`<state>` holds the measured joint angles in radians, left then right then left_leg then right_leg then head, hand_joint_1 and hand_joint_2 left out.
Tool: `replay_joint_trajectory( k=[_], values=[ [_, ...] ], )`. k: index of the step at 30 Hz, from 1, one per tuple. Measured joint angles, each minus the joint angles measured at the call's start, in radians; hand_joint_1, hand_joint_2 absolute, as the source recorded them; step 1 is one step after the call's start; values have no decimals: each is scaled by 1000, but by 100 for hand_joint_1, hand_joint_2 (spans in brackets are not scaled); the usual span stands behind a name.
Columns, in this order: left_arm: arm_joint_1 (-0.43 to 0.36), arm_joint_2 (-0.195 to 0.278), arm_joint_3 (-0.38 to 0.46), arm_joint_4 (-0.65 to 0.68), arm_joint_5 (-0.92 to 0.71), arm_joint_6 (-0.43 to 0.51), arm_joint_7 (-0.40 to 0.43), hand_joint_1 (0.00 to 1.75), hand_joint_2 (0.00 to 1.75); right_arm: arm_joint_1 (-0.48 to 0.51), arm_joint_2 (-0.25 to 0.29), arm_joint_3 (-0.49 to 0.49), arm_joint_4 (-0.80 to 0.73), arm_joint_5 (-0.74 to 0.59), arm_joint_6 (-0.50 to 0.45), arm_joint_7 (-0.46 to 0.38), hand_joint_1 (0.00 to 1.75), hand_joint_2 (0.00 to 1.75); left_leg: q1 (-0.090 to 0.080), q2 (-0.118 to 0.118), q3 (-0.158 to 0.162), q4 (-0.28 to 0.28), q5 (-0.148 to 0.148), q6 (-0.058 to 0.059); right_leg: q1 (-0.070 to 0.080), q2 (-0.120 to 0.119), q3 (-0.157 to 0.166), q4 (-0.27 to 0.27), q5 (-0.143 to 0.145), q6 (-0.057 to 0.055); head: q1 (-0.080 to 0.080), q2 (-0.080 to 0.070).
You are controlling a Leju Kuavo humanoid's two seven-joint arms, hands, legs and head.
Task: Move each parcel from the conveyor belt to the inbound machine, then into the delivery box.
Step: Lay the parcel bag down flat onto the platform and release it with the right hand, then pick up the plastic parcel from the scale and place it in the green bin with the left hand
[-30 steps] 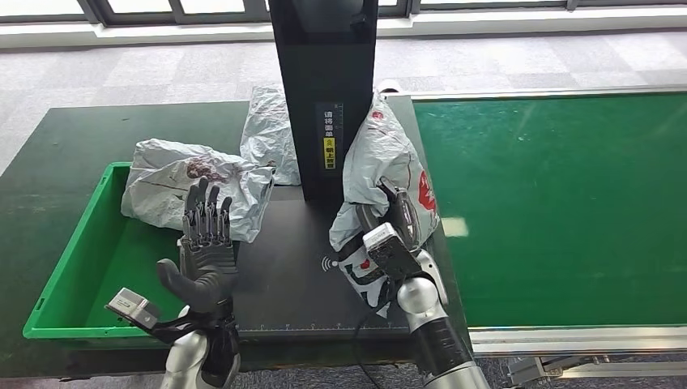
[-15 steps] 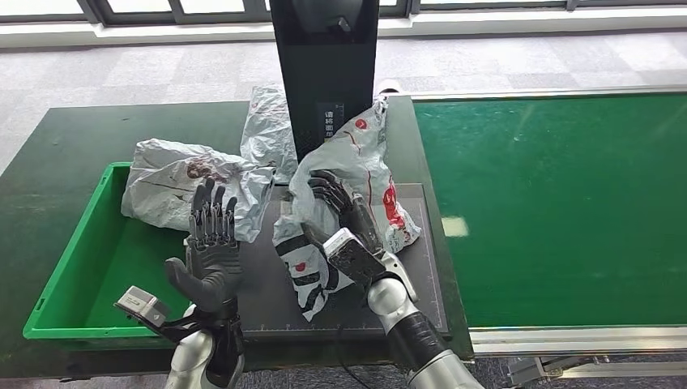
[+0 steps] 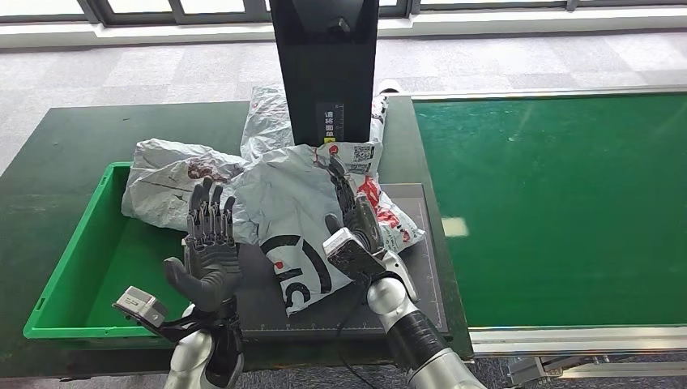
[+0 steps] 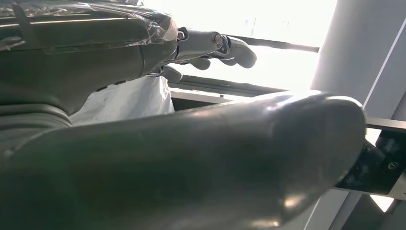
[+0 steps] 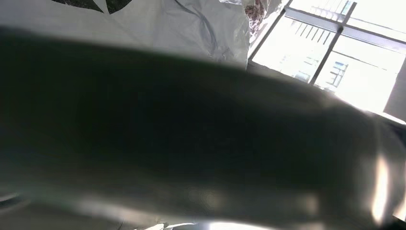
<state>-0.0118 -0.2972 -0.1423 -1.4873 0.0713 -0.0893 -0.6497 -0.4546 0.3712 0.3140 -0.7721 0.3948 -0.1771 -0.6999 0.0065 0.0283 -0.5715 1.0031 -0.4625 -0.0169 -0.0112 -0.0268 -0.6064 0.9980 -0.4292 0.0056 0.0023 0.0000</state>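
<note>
A crumpled grey-white parcel (image 3: 304, 207) with red and black print lies spread over the black plate (image 3: 417, 259) of the inbound machine, in front of its black column (image 3: 324, 73). My right hand (image 3: 352, 219) lies against the parcel's right part with fingers stretched out straight; no grip is visible. The same parcel (image 5: 167, 24) appears past that hand's blurred thumb. My left hand (image 3: 209, 247) stands upright with fingers spread and nothing in it, just left of the parcel, at the edge of the green delivery box (image 3: 73, 267). Its fingers (image 4: 215, 43) are extended.
A second grey parcel (image 3: 174, 182) rests on the green box's far rim. A third parcel (image 3: 267, 121) lies behind, left of the column. The green conveyor belt (image 3: 559, 203) runs along the right, bare. A dark green table (image 3: 57, 154) carries the box.
My right hand swung the parcel leftward from the right of the column and laid it flat over the plate; its fingers straightened out of the earlier grip. The left hand barely moved.
</note>
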Motion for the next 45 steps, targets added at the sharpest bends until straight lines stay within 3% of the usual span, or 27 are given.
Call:
replay_joint_trajectory(
  k=[3, 8, 12, 15, 17, 22, 28, 32, 37, 45],
  values=[
    [0, 0, 0, -1, -1, 3, 0, 0, 0, 0, 0, 0, 0, 11, -19, 0, 0, 0, 0, 0, 0, 0, 0, 0, 0, 0, 0, 0, 0, 0, 0, 0],
    [1, 0, 0, -6, -13, 15, 0, 0, 0, 5, -2, 0, -14, 97, -129, 11, 0, 0, 0, 0, 0, 0, 0, 0, 0, 0, 0, 0, 0, 0, 0, 0],
    [2, 1, 0, -11, -21, 28, 0, 0, 0, 45, -10, 0, -107, 207, -280, 10, 0, 175, 0, 0, 0, 0, 0, 0, 0, 0, 0, 0, 0, 0, 0, 0],
    [2, 1, -1, -17, -58, 76, 0, 0, 0, 110, -18, -4, -254, 331, -456, 2, 0, 175, 0, 0, 0, 0, 0, 0, 0, 0, -1, 0, 0, 0, 0, 0],
    [0, 3, -11, -22, -119, 152, 0, 0, 0, 153, -24, -25, -382, 425, -511, -1, 0, 175, -1, 0, 0, 1, -1, 0, 0, 0, -1, -1, 0, 0, 0, 0],
    [-48, 19, -123, 51, -344, 435, 0, 0, 0, 228, -39, -194, -661, 477, -524, 4, 0, 175, -2, -3, 0, 2, -1, 1, -1, -4, 1, -3, -1, 1, 0, 0],
    [-236, -9, -157, 381, -649, 562, 22, 0, 0, 273, -47, -415, -764, 441, -523, 1, 0, 175, -3, -1, 0, 2, 0, 4, -4, -3, 1, -3, 3, 4, 0, 0],
    [-352, -40, -161, 609, -773, 579, 95, 0, 0, 287, -51, -523, -753, 459, -520, 7, 0, 175, -3, 0, 0, 2, 1, 5, -4, -3, 2, -2, 4, 4, 0, 0],
    [-435, -63, -192, 825, -821, 560, 188, 0, 0, 287, -53, -585, -716, 468, -520, 2, 0, 175, -3, -1, 0, 2, 1, 5, -4, -3, 2, -2, 4, 4, 0, 0],
    [-486, -73, -242, 994, -859, 555, 277, 0, 0, 287, -53, -622, -691, 459, -521, 0, 0, 175, -3, -1, -1, 2, 1, 5, -4, -3, 1, -2, 3, 4, 0, 0]
  ],
)
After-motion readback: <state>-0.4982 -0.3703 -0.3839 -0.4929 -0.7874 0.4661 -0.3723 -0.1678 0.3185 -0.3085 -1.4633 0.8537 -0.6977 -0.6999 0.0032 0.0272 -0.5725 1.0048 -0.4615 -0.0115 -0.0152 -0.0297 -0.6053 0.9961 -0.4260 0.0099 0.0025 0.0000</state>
